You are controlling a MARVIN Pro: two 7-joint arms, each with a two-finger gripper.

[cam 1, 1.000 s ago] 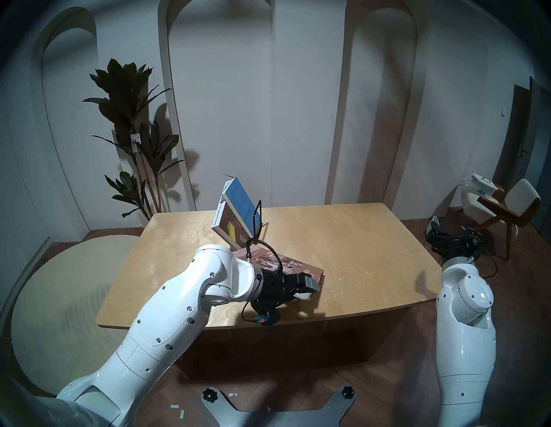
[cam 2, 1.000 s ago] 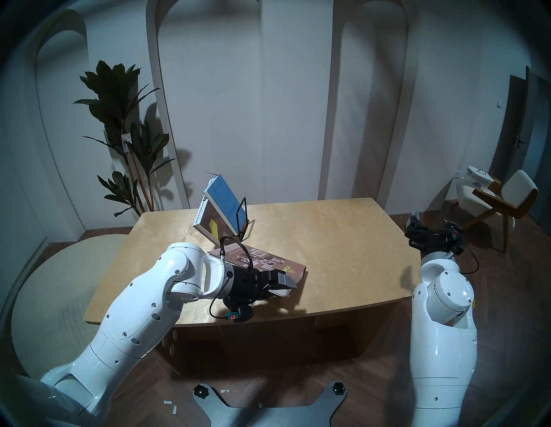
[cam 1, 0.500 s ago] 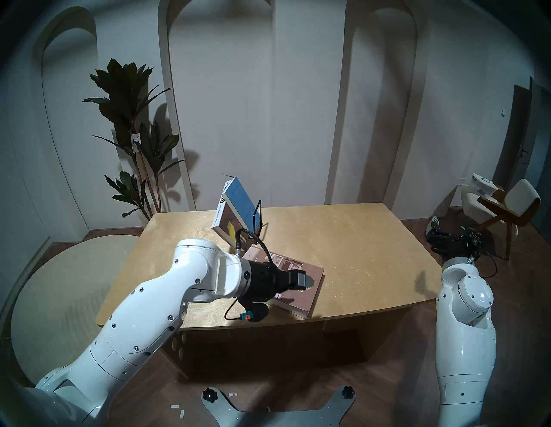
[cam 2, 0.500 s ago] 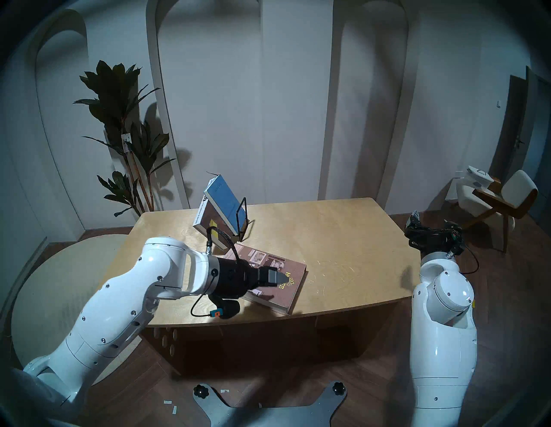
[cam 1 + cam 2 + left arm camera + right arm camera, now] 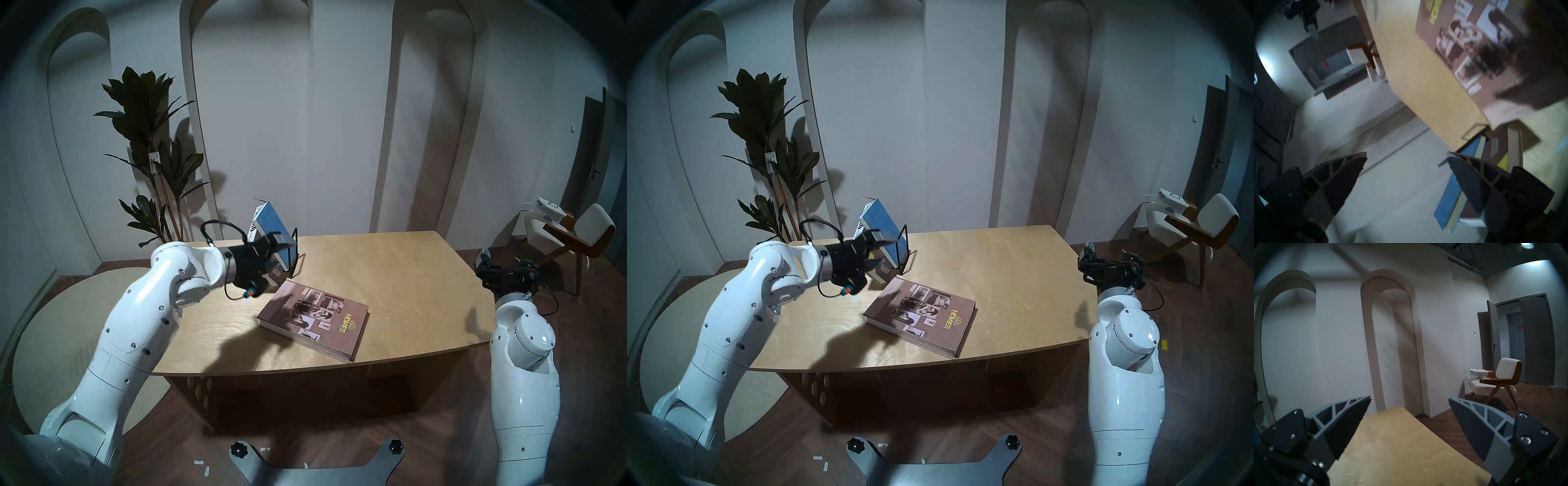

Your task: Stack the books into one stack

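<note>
The large mauve-brown "HOMES" book (image 5: 315, 319) (image 5: 922, 315) lies flat near the table's front, alone. A thin blue book (image 5: 271, 220) (image 5: 1454, 186) and a brown book with a white spine (image 5: 276, 271) (image 5: 1498, 146) lean to the left in a black wire rack (image 5: 293, 251) at the back. My left gripper (image 5: 280, 249) (image 5: 879, 249) (image 5: 1407, 156) hangs open and empty just in front of the leaning books, one finger across the blue cover. Off the table's right edge, my right gripper (image 5: 488, 268) (image 5: 1409, 400) is open and empty.
The wooden table (image 5: 390, 278) (image 5: 1398, 446) has scratch marks right of the large book. A tall plant (image 5: 152, 152) stands behind the table's left corner. A white armchair (image 5: 576, 234) and a lidded bin sit far right.
My left arm has left the large book and swung up and back to the leaning books. The large book, tipped a second ago, now lies flat. The right arm shifted slightly.
</note>
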